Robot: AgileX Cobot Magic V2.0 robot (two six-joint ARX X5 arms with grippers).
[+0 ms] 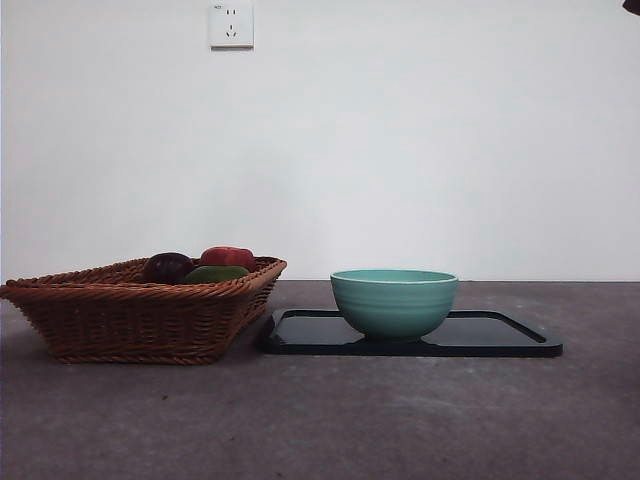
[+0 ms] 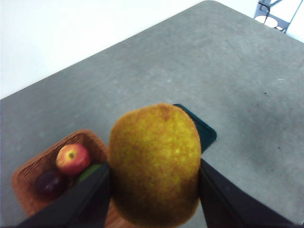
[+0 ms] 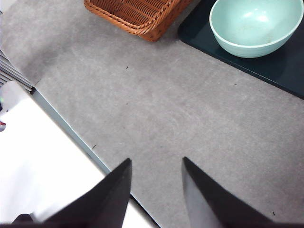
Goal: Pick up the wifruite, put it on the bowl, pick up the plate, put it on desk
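My left gripper (image 2: 155,186) is shut on the wifruite (image 2: 154,147), a fuzzy yellow-brown oval fruit, held high above the desk (image 1: 320,420) over the near end of the basket and a corner of the plate (image 2: 203,134). The teal-green bowl (image 1: 394,300) stands upright and holds nothing on the plate (image 1: 505,337), a flat black rectangular tray. In the right wrist view the bowl (image 3: 256,26) and plate (image 3: 285,66) lie beyond my open right gripper (image 3: 156,176), which hovers over bare desk close to the table edge.
A brown wicker basket (image 1: 140,312) stands left of the plate, holding a red apple (image 2: 72,159), a dark purple fruit (image 2: 50,183) and a green one (image 1: 215,273). The table edge (image 3: 71,135) runs beside my right gripper. A black arm tip (image 1: 632,6) shows top right.
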